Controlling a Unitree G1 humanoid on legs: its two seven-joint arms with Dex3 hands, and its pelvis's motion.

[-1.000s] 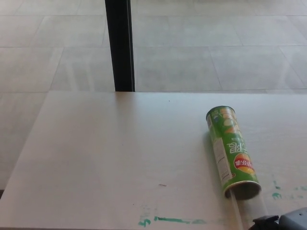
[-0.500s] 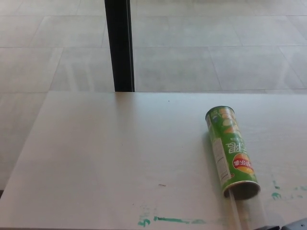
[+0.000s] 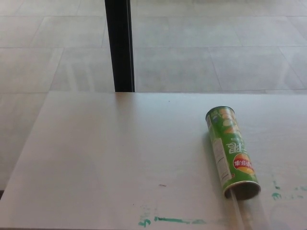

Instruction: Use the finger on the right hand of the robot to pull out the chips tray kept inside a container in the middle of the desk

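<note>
The green chips container point(image 3: 232, 152) lies on its side on the desk point(image 3: 110, 158), open end nearest; possibly a clear tray point(image 3: 247, 213) protrudes. Neither hand is visible.

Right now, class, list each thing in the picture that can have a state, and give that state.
Chips can: lying on its side, near end open.
Clear tray: sticking out of the can's near end, toward the desk edge.
Desk: marked with green smears near the front.
Robot hands: not in view.
</note>
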